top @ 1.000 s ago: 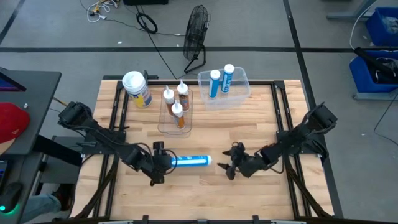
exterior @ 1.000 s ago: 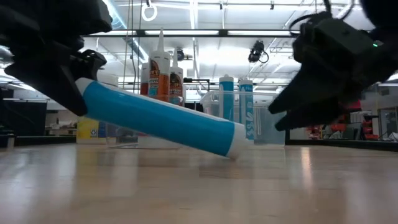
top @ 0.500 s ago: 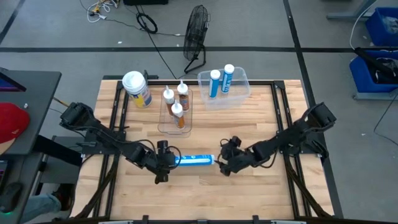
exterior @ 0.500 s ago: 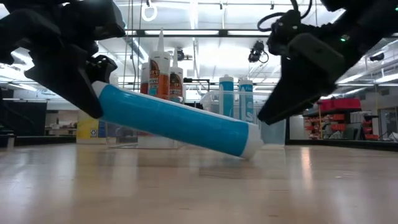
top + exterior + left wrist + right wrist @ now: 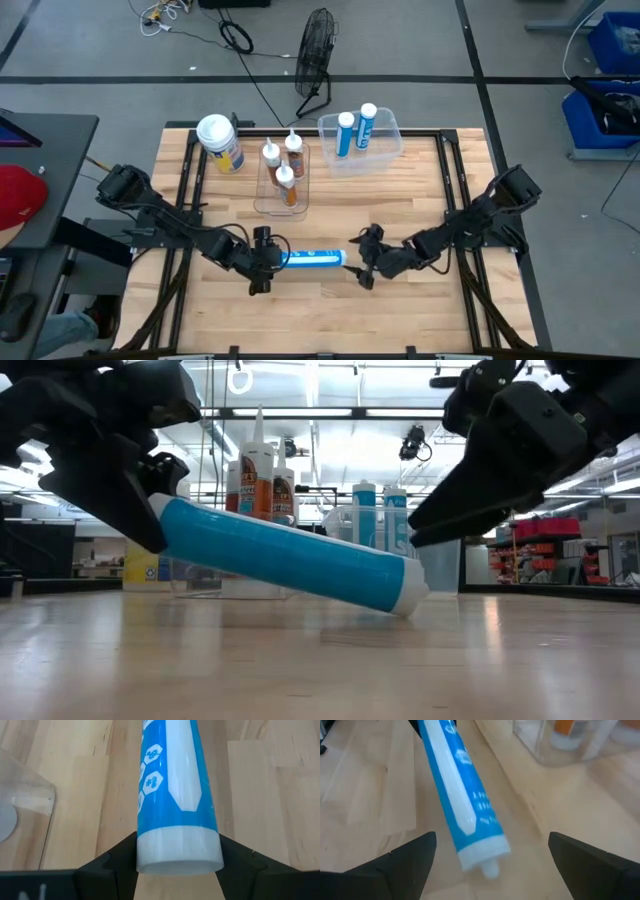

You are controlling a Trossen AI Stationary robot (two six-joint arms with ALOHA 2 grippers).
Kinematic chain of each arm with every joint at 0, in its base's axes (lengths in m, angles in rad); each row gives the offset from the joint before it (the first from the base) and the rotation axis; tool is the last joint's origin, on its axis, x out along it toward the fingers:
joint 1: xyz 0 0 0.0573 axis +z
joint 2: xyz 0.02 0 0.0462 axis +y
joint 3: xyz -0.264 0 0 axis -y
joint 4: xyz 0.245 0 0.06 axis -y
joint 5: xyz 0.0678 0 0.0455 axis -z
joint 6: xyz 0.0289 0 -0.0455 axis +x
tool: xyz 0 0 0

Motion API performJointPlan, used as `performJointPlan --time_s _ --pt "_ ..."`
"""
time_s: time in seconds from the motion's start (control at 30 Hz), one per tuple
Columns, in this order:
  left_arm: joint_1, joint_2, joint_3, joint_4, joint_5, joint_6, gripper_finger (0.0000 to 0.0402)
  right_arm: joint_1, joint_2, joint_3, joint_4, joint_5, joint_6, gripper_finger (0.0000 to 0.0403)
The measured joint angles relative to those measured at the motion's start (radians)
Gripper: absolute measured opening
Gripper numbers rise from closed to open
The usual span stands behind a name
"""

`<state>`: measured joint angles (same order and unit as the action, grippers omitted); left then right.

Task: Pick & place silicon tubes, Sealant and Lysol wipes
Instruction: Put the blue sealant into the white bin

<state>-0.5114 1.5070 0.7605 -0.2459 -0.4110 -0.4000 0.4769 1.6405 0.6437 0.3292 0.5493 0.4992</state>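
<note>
- While the left gripper (image 5: 262, 262) is clamping its two dark fingers (image 5: 112, 862) on the flat white base of a blue tube (image 5: 312, 260), the tube is slanting down across the near middle of the table (image 5: 420, 190), base lifted, white nozzle end touching the wood.
- That tube is showing as a smooth, glossy cylinder, blue with a white panel and small hexagon marks in the left wrist view, ending in a short white tip in the right wrist view.
- Facing the nozzle end, the right gripper (image 5: 364, 266) is hanging just beside it with its jaws spread wide and nothing between them; the tip is lying in line with the gap but apart from both fingers.
- Pale wooden planks with visible seams are making up the tabletop, with dark rails running along its left and right sides.
- Bare wood is lying open in front of and to the right of the two grippers; the containers are all sitting toward the far edge, well apart from the held tube.
- Near the far left corner the Lysol wipes (image 5: 220, 143) are standing upright on the wood, a fat round canister with a wide white lid and a yellow-and-blue label.
- Just beside it, a narrow clear tray (image 5: 262, 205) is holding three orange tubes (image 5: 284, 166) with white nozzle tips, standing upright.
- Farther right, a clear rectangular bin (image 5: 388, 128) is holding two more blue tubes (image 5: 356, 130) upright, white caps up.
</note>
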Motion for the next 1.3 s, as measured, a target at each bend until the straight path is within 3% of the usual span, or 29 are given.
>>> performJointPlan --time_s 0.3,0.57,0.87,1.3 --pt "0.0 0.0 0.0 0.0 0.009 0.0 0.0218 -0.083 0.0 0.014 0.042 -0.129 -0.143 0.0391" --pt "0.0 0.0 0.0 0.022 0.002 -0.007 0.0216 -0.064 0.0 0.013 -0.069 -0.146 0.0 0.0378" --pt "0.0 0.0 0.0 0.025 0.0 -0.006 0.0217 0.045 0.042 -0.1 0.137 -0.02 0.152 0.0352" --pt "0.0 -0.001 -0.001 0.045 -0.005 -0.005 0.0217 0.056 0.382 -0.007 0.454 0.148 0.155 0.0362"
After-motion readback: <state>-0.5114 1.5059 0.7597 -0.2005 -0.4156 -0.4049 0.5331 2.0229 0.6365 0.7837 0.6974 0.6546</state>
